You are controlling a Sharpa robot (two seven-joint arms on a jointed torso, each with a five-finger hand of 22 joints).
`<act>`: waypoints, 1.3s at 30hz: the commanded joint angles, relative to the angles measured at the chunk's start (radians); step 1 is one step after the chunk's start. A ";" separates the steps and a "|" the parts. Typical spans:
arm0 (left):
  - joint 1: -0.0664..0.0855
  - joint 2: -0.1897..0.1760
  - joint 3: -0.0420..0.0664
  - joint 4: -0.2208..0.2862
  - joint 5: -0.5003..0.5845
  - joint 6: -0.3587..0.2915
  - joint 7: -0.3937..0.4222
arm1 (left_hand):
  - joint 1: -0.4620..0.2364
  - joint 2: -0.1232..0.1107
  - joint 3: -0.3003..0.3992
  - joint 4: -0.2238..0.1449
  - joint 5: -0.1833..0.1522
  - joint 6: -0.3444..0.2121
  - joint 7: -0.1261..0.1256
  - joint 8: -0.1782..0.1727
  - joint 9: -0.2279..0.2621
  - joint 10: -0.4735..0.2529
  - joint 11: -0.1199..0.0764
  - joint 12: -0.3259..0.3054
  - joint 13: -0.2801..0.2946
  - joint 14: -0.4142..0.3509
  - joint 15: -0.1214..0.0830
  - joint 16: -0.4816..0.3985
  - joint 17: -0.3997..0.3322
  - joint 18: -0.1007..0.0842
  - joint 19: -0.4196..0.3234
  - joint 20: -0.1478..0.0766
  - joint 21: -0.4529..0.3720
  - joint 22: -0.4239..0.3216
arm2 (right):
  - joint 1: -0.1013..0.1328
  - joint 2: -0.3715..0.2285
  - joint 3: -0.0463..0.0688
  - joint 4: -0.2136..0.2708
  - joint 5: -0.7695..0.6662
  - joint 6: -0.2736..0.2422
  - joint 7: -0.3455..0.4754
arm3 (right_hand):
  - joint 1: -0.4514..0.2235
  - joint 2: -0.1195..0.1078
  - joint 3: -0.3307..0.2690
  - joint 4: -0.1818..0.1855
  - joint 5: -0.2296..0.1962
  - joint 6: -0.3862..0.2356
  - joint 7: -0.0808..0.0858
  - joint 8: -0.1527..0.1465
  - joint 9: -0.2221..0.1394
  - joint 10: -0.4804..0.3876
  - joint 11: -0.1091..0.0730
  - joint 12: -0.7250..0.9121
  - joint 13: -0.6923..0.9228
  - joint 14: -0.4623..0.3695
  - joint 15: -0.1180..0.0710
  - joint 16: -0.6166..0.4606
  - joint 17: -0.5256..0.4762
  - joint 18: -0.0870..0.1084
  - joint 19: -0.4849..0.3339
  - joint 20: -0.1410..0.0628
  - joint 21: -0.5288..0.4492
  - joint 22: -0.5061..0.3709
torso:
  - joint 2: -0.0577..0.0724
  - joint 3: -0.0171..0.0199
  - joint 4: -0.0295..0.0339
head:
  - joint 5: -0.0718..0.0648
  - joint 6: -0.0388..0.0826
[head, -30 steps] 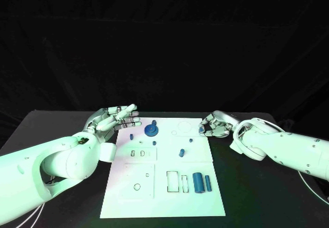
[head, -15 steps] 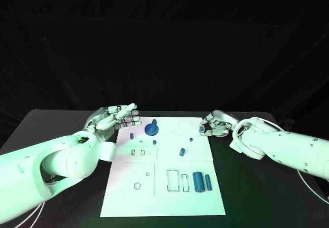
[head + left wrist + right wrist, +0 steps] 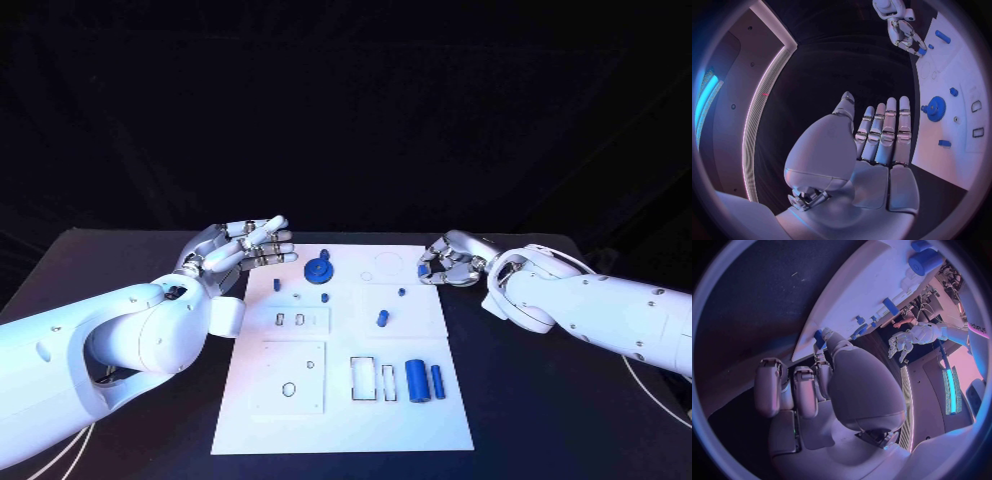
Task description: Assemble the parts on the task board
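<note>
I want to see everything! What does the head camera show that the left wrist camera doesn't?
Head view: two blue cylinders lying near the task board's right edge. Left wrist view: the left hand's flat palm with straight fingers, holding nothing. Both: the blue gear, and the right hand pinching a small blue part.

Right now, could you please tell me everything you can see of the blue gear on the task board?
The blue gear is a round, toothed disc in solid blue, plastic by its look, with a raised hub at its middle. It lies flat near the far edge of the white task board, left of centre, with a small blue knob just beyond it. In the left wrist view its teeth show plainly. Neither hand touches it: the left hand hovers beside the board's edge, fingers apart, holding nothing.
</note>
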 commanded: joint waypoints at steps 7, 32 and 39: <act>0.001 0.002 0.001 0.000 -0.004 0.018 0.005 | 0.009 0.004 -0.001 -0.006 0.003 0.002 0.004 -0.006 0.000 0.000 0.004 -0.004 0.000 0.007 -0.003 -0.005 0.002 0.005 0.006 0.000 0.000 -0.001 | -0.003 -0.001 0.000 0.018 0.006 -0.090 -0.019 | -0.011 0.031 0.029 -0.002 0.033 0.034 -0.018 0.023 0.015 0.023 -0.015 0.021 0.094 0.097 -0.019 0.006 0.232 -0.008 0.011 -0.016 0.016 0.061 | -0.001 -0.0001 0.0004 | 0.001 -0.001; 0.001 0.012 -0.002 -0.030 -0.004 0.017 0.004 | 0.012 0.006 -0.001 -0.008 0.003 0.003 0.003 -0.007 0.000 0.001 0.004 -0.006 0.000 0.007 -0.003 -0.007 0.002 0.005 0.006 0.000 0.000 -0.002 | 0.023 0.146 -0.007 0.275 -0.229 -0.011 -0.257 | -0.037 0.034 0.043 0.000 0.036 0.028 -0.019 0.024 0.019 0.030 -0.017 0.025 0.098 0.098 -0.022 0.008 0.236 -0.011 0.021 -0.021 0.027 0.076 | -0.014 -0.0086 0.0093 | 0.050 -0.029; 0.001 0.010 -0.003 -0.031 -0.004 0.016 0.004 | 0.012 0.006 -0.001 -0.008 0.003 0.003 0.003 -0.007 0.000 0.001 0.004 -0.006 0.000 0.007 -0.003 -0.007 0.002 0.005 0.006 0.000 0.000 -0.002 | 0.000 0.211 -0.013 0.259 -0.303 -0.029 -0.303 | -0.047 0.027 0.042 0.001 0.042 0.030 -0.021 0.027 0.021 0.031 -0.019 0.026 0.099 0.098 -0.023 0.009 0.237 -0.013 0.024 -0.022 0.032 0.082 | -0.012 -0.0105 0.0050 | 0.064 -0.033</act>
